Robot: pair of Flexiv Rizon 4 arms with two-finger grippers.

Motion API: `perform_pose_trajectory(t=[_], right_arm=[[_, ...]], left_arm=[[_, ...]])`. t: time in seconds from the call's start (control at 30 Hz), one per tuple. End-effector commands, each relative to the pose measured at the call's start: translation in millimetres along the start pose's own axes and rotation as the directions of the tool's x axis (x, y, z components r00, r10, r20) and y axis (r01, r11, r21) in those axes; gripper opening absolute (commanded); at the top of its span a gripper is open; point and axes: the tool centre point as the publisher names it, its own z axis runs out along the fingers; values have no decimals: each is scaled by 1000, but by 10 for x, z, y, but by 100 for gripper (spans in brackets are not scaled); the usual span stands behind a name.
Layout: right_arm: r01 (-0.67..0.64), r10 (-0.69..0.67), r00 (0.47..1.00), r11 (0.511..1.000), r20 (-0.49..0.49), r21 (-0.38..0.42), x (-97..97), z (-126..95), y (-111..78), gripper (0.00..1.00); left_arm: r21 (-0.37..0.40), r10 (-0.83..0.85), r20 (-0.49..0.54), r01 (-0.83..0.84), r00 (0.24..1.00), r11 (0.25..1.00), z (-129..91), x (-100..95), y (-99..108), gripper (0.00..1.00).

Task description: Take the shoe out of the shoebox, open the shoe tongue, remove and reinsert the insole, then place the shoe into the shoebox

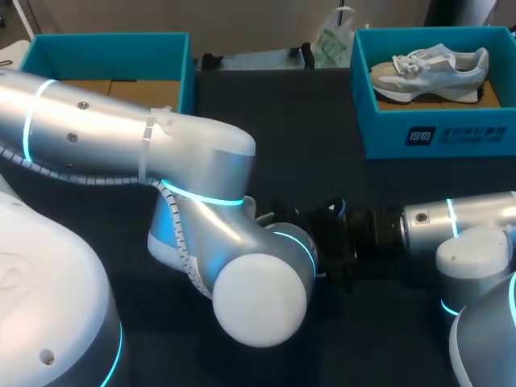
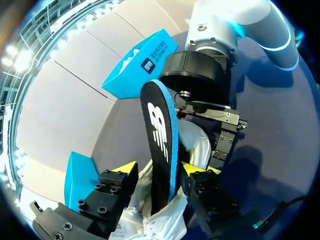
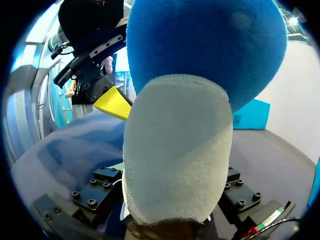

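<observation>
While left claw (image 2: 159,169) grips insole (image 2: 159,125), right claw (image 3: 172,197) clamps shoe (image 3: 175,150) over dark table (image 1: 306,145).

A black foam insole (image 2: 160,130) with a bright blue edge and a white logo stands nearly upright at the left gripper (image 2: 159,169). Its lower end is tucked into a white fabric shoe (image 2: 150,220), and its upper end leans toward the right arm's black gripper (image 2: 212,145), which clamps the shoe's far side. Beyond, on the dark grey table (image 2: 280,165), sits a teal cardboard shoebox (image 2: 140,65) — well apart from the shoe — while a second teal box (image 2: 77,180) shows beside the left gripper.
</observation>
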Motion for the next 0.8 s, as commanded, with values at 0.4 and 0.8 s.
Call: perform_pose_trajectory(t=[0.4, 0.8], right_arm=[[-1, 1, 1000, 1000, 1, 6, 11, 7, 26, 0], [-1, 1, 1000, 1000, 1, 6, 11, 7, 26, 0]], left_arm=[[-1, 6, 37, -6, 999, 1000, 109, 6, -3, 55], [12, -13, 68, 13, 998, 1000, 68, -92, 25, 51]])
